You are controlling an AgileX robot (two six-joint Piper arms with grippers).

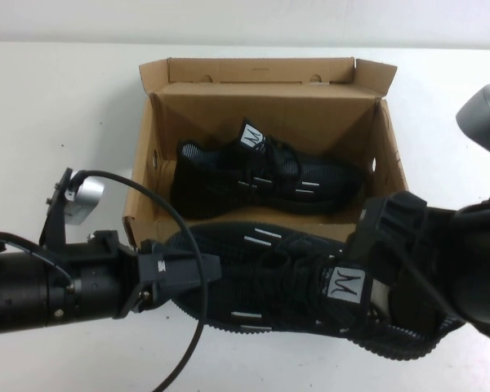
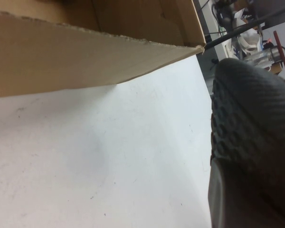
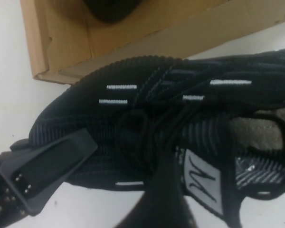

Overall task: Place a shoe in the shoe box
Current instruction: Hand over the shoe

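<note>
Left claw (image 1: 198,269) pinches the shoe (image 1: 286,286) toe; right claw (image 1: 376,282) spread at the heel, steadying it beside the shoe box (image 1: 139,204) for lifting in.

Light is bright and even from above; the white table (image 1: 57,106) is close to washed out, and soft shadows lie inside the box (image 1: 269,106) and under the shoe (image 1: 286,286). The left wrist view is soft; the sole (image 2: 254,128) close to the lens is blurred; the right wrist view is hazy, its near dark parts unfocused.
</note>
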